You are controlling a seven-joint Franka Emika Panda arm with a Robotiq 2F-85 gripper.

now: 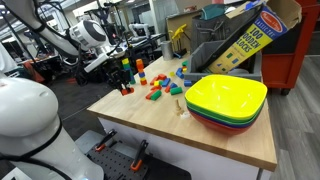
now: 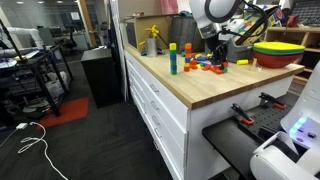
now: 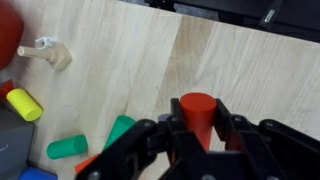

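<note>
White rounded arm [image 1: 90, 30] (black joint bands) carries a black gripper [image 3: 198, 118].

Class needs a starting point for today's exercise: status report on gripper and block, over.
Gripper shut on red cylinder. Green cylinder close beside the fingers, yellow cylinder farther off. Both lying on the wooden table.

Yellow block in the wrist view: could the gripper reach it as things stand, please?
Probably not yet: the gripper is shut on a red block. The yellow block itself lies uncovered on the table.
</note>
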